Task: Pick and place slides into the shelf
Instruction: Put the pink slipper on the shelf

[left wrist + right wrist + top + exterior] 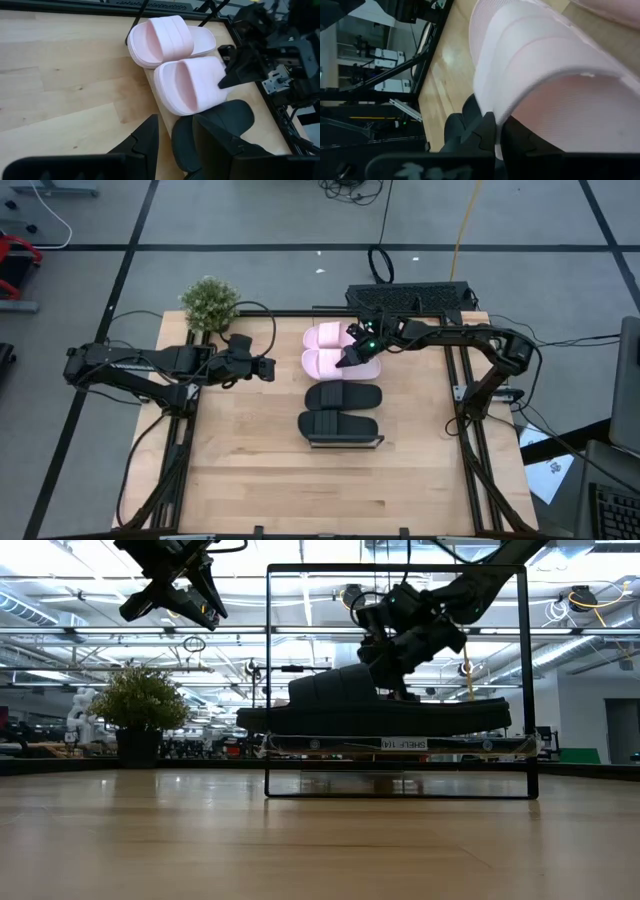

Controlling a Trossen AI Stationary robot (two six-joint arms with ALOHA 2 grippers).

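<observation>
Four slides lie in a row, soles down, on the pale wood shelf (345, 442): two pink ones (327, 335) (328, 364) at the far end and two black ones (343, 396) (340, 424) nearer. In the low view a black slide (370, 705) sits on the shelf's slats (400, 745) inside a thin metal frame. My right gripper (352, 358) is at the right side of the nearer pink slide (192, 87), shut on it. My left gripper (272, 368) hangs open above the table, left of the row, touching nothing. My right gripper is pinched on the nearer pink slide's right-hand side edge (220, 75), beside the strap. It comes from the table's right, slanting down. In the right wrist view a thin pale strip (499, 147) shows between the dark fingers (485, 130). The slide sits flat on the shelf.
A small potted plant (210, 302) stands at the table's far left corner. A black keyboard-like unit (410, 298) and cables lie along the far edge behind the right arm. Bare wooden tabletop (250, 470) spreads left of and in front of the shelf.
</observation>
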